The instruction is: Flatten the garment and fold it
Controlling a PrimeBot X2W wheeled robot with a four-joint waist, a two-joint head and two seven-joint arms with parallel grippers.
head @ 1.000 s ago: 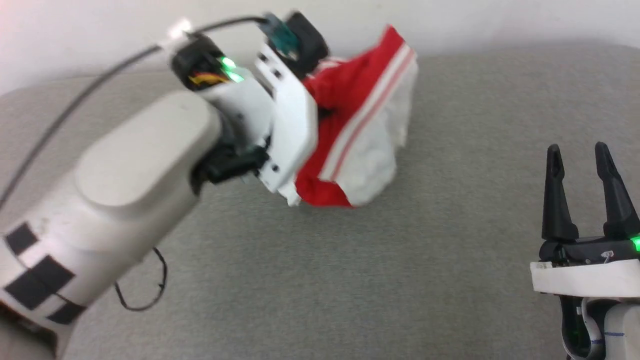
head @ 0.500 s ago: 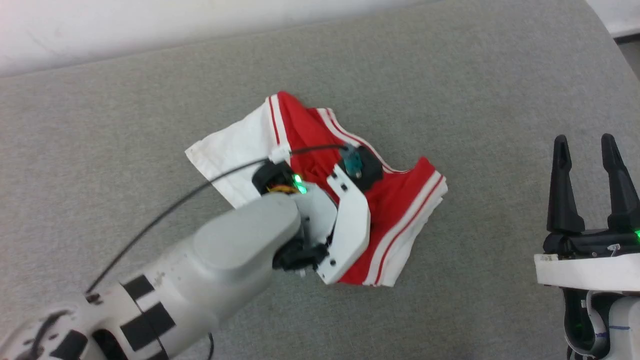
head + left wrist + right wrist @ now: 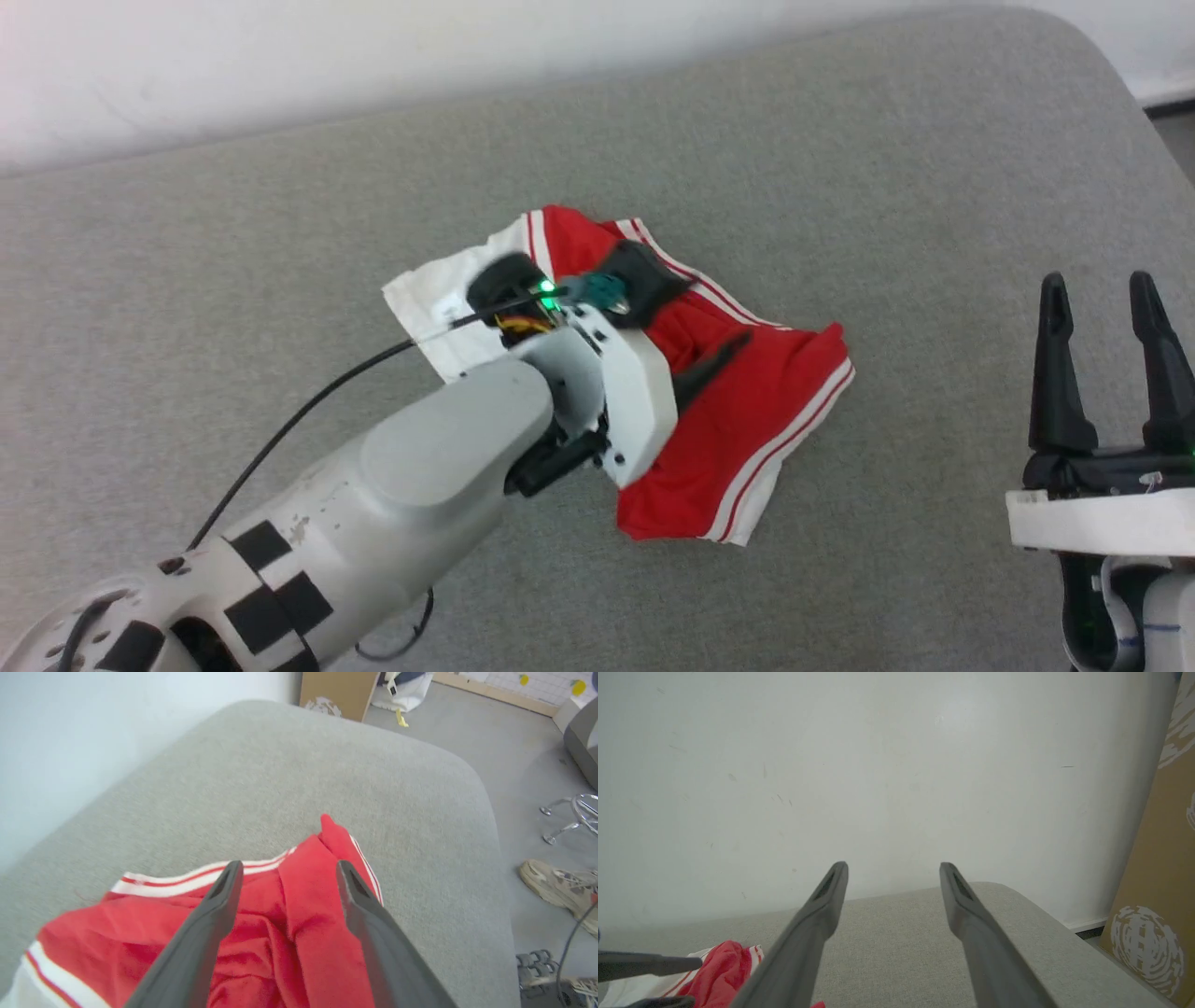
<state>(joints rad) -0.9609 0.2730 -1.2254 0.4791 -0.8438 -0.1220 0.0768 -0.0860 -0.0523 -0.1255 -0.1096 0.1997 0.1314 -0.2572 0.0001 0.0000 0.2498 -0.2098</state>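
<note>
Right end effector (image 3: pixel 1098 289) is idling wide and empty, well off to the side. Left end effector (image 3: pixel 288 868) is standing wide open, holding nothing. The garment (image 3: pixel 747 420) is lying bunched right beneath its fingers, so flattening is looking barely begun and folding is all waiting.

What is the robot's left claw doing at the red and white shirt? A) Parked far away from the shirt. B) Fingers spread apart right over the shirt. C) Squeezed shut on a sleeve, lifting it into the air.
B: the left claw has its two dark fingers wide apart over the crumpled shirt, which lies on the grey surface.
</note>
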